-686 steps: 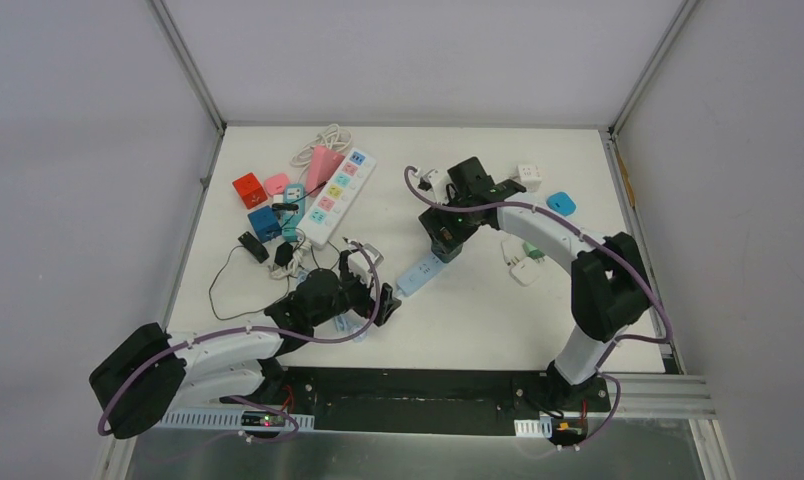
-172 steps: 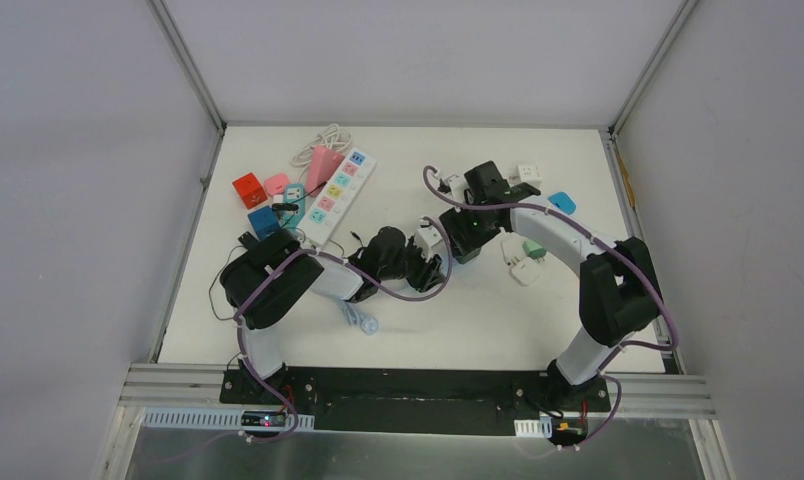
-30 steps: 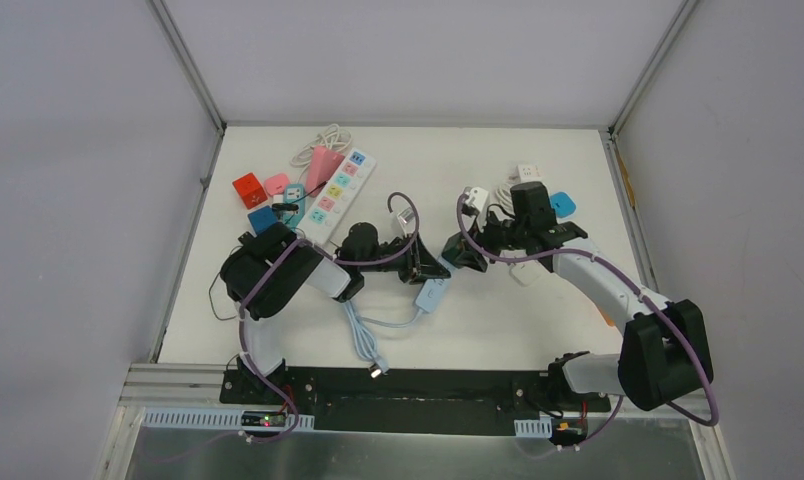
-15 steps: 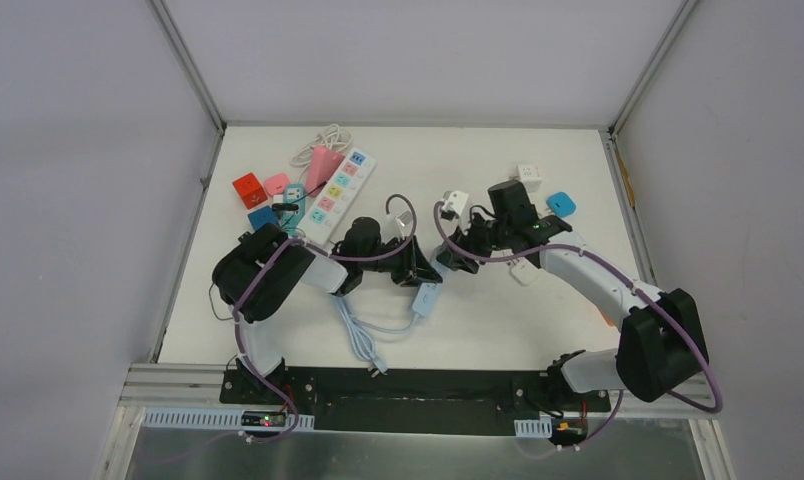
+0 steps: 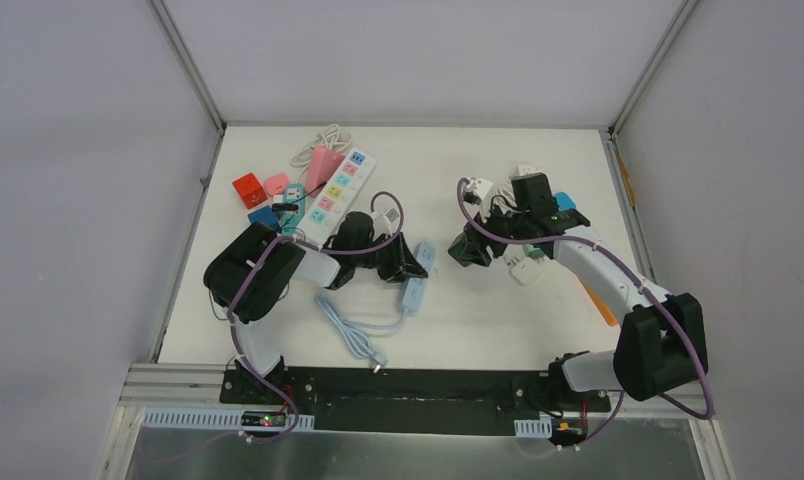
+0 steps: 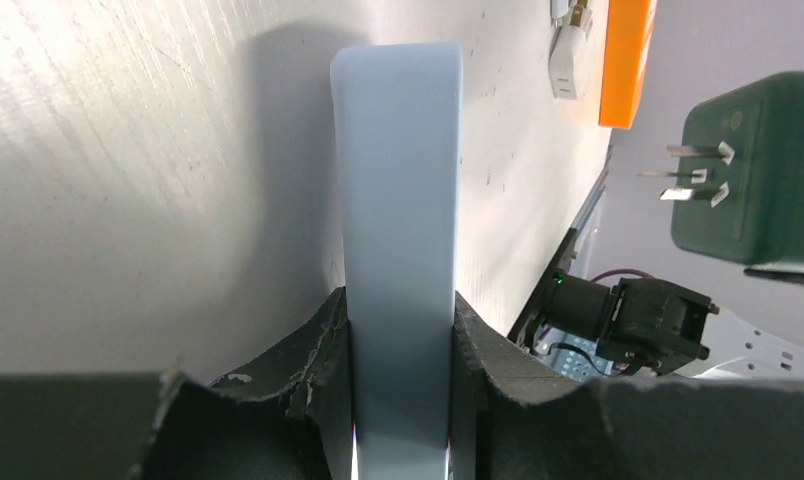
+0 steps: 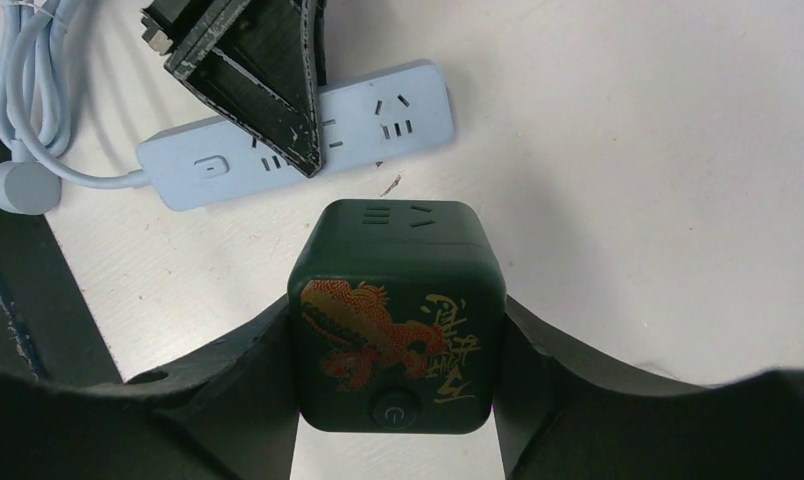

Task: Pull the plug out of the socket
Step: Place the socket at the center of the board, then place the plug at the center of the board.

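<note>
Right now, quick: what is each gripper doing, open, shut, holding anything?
Left gripper: shut on the light blue power strip.
Right gripper: shut on the dark green cube plug, prongs clear of the strip.

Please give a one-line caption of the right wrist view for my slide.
Right gripper holds the green cube plug, apart from the pale blue power strip.

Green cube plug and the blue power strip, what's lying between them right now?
Only bare white table and a tiny dark speck. The right wrist view shows that gap between the green cube plug and the blue power strip.
</note>
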Action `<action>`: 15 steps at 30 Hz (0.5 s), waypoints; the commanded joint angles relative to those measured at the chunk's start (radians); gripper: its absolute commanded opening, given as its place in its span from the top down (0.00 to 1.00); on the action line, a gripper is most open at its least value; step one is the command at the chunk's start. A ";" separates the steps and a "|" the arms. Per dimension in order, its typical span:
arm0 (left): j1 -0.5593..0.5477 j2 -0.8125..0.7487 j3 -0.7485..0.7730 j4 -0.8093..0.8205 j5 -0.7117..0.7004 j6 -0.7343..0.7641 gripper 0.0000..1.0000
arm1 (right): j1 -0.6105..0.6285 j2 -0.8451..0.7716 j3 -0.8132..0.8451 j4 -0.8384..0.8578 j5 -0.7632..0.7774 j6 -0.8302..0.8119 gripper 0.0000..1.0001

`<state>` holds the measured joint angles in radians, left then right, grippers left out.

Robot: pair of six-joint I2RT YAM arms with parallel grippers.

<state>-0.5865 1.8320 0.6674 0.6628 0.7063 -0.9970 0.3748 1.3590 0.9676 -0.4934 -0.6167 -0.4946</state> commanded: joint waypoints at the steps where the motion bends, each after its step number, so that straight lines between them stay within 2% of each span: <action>1: 0.020 -0.118 0.062 -0.121 -0.029 0.143 1.00 | -0.045 -0.015 0.071 -0.046 -0.096 -0.014 1.00; 6: 0.033 -0.198 0.101 -0.333 -0.102 0.315 1.00 | -0.088 -0.011 0.089 -0.106 -0.145 -0.056 1.00; 15: 0.074 -0.231 0.133 -0.456 -0.133 0.455 1.00 | -0.138 0.018 0.123 -0.162 -0.128 -0.060 1.00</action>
<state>-0.5289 1.6432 0.7570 0.2821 0.6060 -0.6510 0.2588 1.3724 1.0309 -0.6415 -0.7094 -0.5343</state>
